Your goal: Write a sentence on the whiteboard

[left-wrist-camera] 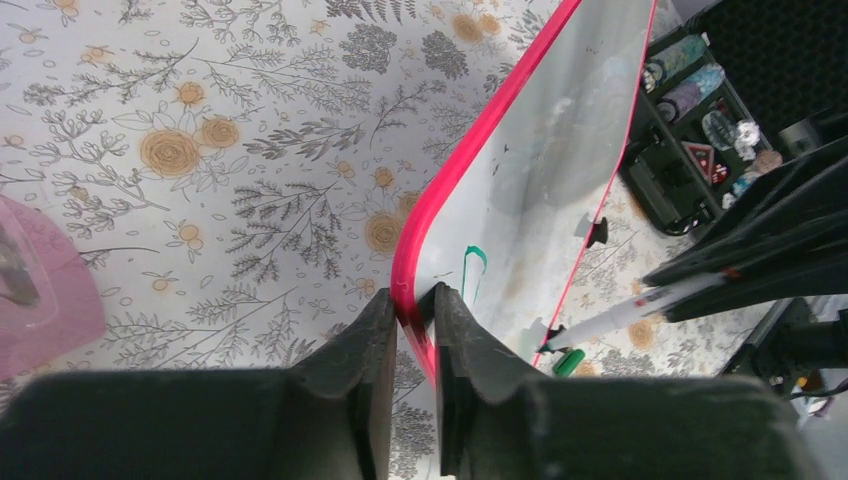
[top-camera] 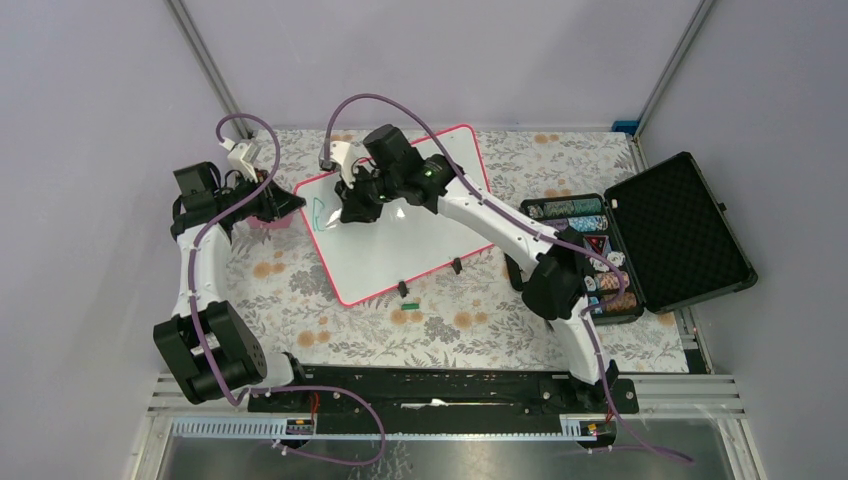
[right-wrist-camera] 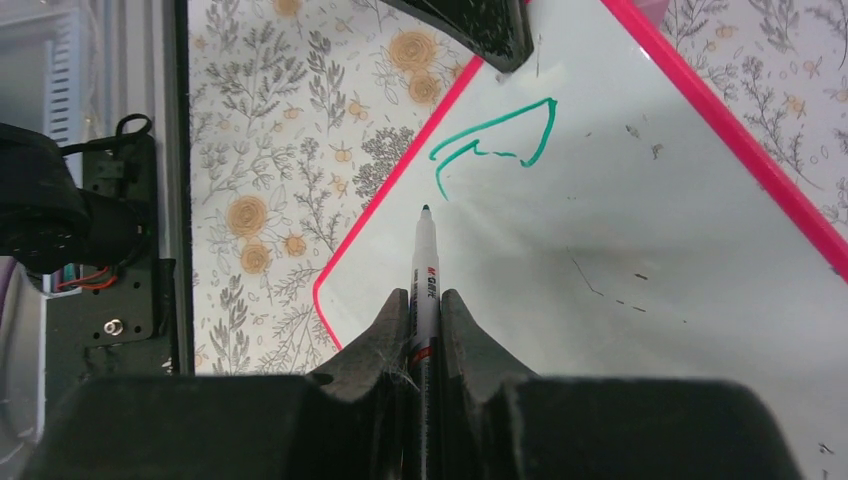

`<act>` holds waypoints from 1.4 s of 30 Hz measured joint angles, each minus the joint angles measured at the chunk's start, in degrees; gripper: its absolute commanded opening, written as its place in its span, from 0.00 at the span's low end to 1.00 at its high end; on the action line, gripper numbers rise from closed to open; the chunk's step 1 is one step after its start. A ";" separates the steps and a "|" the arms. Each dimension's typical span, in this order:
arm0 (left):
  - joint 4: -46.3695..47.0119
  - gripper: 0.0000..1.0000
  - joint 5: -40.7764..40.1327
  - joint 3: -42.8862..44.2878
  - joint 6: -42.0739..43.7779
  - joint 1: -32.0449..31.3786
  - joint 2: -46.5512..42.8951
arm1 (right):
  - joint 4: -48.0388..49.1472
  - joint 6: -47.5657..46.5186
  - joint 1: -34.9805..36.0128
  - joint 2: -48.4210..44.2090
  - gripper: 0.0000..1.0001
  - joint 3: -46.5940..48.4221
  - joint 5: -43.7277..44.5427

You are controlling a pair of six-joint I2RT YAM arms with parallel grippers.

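While the left gripper [left-wrist-camera: 415, 300] pinches the mid-table board's [top-camera: 400, 250] nine-o'clock edge, the right gripper [right-wrist-camera: 425, 300] — clamped on the marker [right-wrist-camera: 424, 250] — should press lightly and write rightward from the green stroke [right-wrist-camera: 490, 127] at ten o'clock.

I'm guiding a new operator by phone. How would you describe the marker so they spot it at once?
Find the whiteboard, white with a pink-red frame, lying on the floral tablecloth. Over its left end the right gripper is shut on the marker, near the green scrawl. It is the only slim white pen, dark tip toward the board.
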 measured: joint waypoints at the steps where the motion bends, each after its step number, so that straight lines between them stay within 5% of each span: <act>1: -0.02 0.27 -0.07 -0.02 0.33 -0.02 0.00 | 0.02 0.00 -0.04 -0.52 0.00 0.00 -0.33; 5: -2.62 0.40 -0.55 -0.02 2.82 -0.92 0.00 | 0.07 -0.02 -0.31 -2.38 0.00 -0.35 -1.51; 12: -5.95 0.41 -0.48 -0.02 4.70 -1.57 -0.83 | 0.00 -0.02 -2.10 -4.00 0.00 -3.45 -3.04; 31: -6.73 0.00 0.04 -0.02 4.68 -1.29 -0.83 | 3.98 2.08 -2.89 -4.00 0.00 -6.45 -4.04; 42: -6.86 0.00 0.07 -0.02 4.68 -1.29 -0.83 | 3.82 2.12 -2.89 -4.00 0.00 -6.64 -4.02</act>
